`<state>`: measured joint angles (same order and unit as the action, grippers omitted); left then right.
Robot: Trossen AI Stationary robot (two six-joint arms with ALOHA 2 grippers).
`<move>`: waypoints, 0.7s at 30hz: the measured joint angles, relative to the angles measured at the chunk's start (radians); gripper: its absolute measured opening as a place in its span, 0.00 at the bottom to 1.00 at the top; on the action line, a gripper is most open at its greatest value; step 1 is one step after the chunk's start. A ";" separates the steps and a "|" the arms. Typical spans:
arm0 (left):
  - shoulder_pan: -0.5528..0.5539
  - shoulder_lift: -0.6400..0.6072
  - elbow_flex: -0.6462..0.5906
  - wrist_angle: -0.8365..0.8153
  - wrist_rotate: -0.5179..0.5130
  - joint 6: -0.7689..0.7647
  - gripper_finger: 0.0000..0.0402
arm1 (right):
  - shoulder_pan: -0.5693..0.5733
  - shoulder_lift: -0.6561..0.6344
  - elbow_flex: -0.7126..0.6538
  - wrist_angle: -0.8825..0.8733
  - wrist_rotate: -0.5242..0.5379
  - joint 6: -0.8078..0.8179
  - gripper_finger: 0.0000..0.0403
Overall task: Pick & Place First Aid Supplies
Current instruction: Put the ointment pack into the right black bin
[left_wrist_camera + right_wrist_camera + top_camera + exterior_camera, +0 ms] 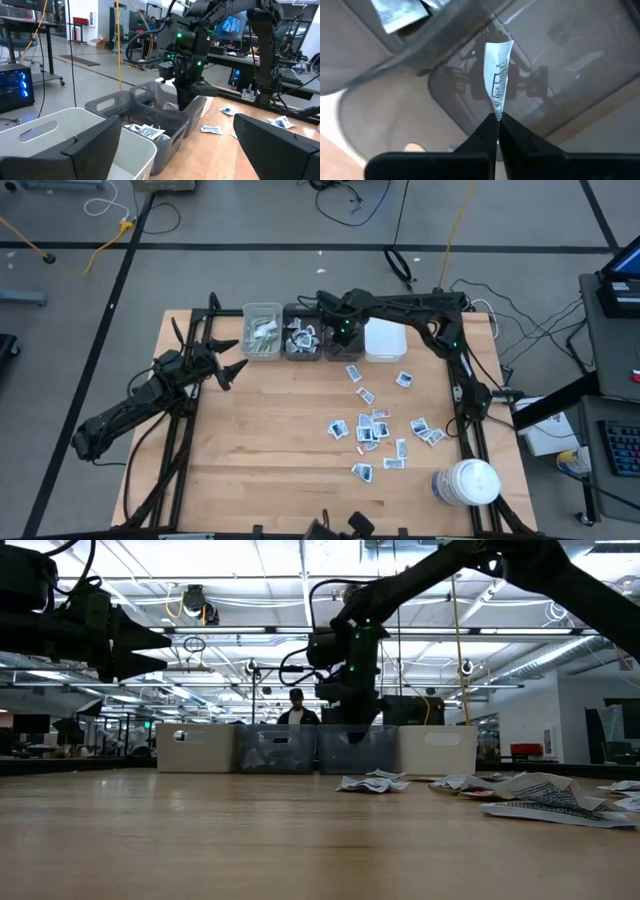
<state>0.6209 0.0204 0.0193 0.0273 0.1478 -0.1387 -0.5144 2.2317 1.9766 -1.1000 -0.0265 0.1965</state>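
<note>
Several white sachets with dark print [372,430] lie flat and scattered on the right half of the wooden table. More sachets [302,337] sit in the second grey bin, and pale strips [262,335] in the leftmost bin. My right gripper [498,117] is lowered into the third, grey bin [340,348] at the far edge and is shut on one sachet [497,70]. It also shows in the low view [352,728]. My left gripper [238,356] hovers open at the table's left, above the wood, touching nothing. My right gripper pinches one white printed sachet by its end [497,111] between the two fingertips. The fingers point down from above into the grey bin. The sachet sticks out beyond the fingertips, edge-on and clear of the bin's floor [560,75].
Four small bins stand in a row along the far edge; the rightmost is white [385,340]. A large white round jar [468,482] stands near the right near corner. Bare wood lies across the table's left and middle. A person [296,710] stands in the room behind.
</note>
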 joint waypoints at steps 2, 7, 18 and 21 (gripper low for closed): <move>0.000 0.000 0.000 0.000 0.000 0.000 0.98 | 0.000 0.004 0.000 0.001 0.002 0.000 0.03; 0.000 0.000 0.000 0.000 0.000 0.000 0.98 | -0.003 0.004 0.000 0.013 0.004 0.001 0.11; 0.000 0.000 0.000 0.000 0.000 0.000 0.98 | -0.003 0.004 0.000 0.012 0.004 0.000 0.44; 0.000 0.000 0.000 0.000 0.000 0.000 0.98 | -0.010 -0.016 -0.002 -0.011 0.004 0.002 0.47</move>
<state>0.6212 0.0204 0.0193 0.0273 0.1482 -0.1387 -0.5248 2.2158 1.9750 -1.1108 -0.0224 0.1989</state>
